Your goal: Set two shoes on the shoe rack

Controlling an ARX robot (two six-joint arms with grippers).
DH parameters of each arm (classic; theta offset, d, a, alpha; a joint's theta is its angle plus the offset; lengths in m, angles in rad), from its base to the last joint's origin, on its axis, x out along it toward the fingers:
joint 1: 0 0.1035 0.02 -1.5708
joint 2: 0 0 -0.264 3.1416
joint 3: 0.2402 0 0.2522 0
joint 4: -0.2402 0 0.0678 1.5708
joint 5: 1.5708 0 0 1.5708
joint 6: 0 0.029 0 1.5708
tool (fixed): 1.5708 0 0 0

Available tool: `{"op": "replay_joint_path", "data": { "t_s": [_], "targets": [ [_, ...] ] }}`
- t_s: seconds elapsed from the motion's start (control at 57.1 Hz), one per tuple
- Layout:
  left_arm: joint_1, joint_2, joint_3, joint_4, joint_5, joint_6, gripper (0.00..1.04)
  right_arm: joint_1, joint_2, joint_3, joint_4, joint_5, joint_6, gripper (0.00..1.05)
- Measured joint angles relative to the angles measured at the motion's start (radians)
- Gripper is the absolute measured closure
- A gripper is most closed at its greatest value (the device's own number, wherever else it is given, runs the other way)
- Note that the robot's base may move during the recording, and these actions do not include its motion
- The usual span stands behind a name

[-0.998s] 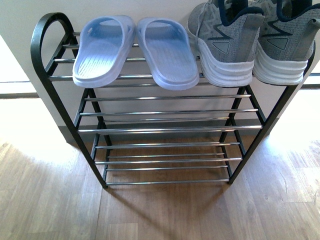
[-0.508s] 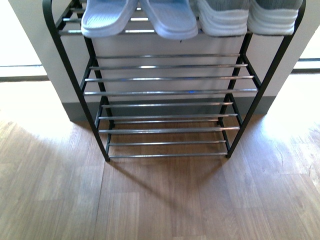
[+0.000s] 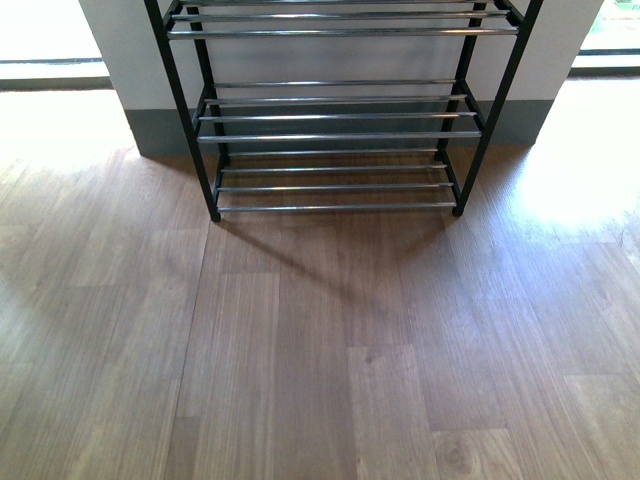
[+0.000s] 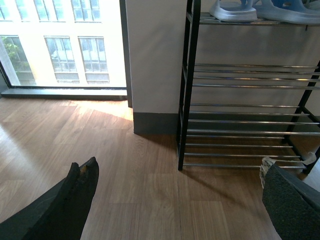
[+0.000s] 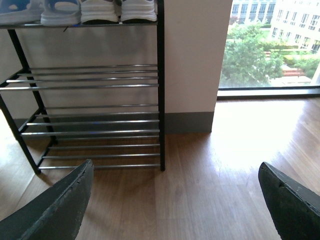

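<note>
The shoe rack (image 3: 335,135) stands against a white wall; the front view shows only its lower chrome bars and black legs. In the right wrist view two grey sneakers (image 5: 119,10) with white soles sit on the rack's (image 5: 161,100) top tier, beside two pale blue sandals (image 5: 40,12). The left wrist view shows the sandals (image 4: 260,10) on the top tier of the rack (image 4: 187,100). My left gripper (image 4: 176,170) hangs open over bare floor, short of the rack. My right gripper (image 5: 176,169) is open too, holding nothing, well short of the rack.
Wood-plank floor (image 3: 320,350) stretches in front of the rack. A white wall column with a grey baseboard (image 5: 189,121) backs it. Floor-to-ceiling windows (image 4: 60,45) flank the column, and sunlit patches lie on the floor on both sides.
The front view has swung downward: the shoes and top tier have left its top edge, and only the rack's lower tiers and more floor show.
</note>
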Motion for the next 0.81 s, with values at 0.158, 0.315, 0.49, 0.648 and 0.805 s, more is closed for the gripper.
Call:
{"op": "replay_joint_path", "data": {
  "t_s": [0.158,0.315,0.49,0.648,0.805],
  "targets": [
    [0.000,0.000,0.000,0.000,0.000,0.000,0.09,0.000,0.000,0.000,0.000,0.000,0.000,0.09],
    [0.000,0.000,0.000,0.000,0.000,0.000,0.09,0.000,0.000,0.000,0.000,0.000,0.000,0.09],
    [0.000,0.000,0.000,0.000,0.000,0.000,0.09,0.000,0.000,0.000,0.000,0.000,0.000,0.09],
    [0.000,0.000,0.000,0.000,0.000,0.000,0.09,0.000,0.000,0.000,0.000,0.000,0.000,0.09],
    [0.000,0.000,0.000,0.000,0.000,0.000,0.09,0.000,0.000,0.000,0.000,0.001,0.000,0.09]
  ]
}}
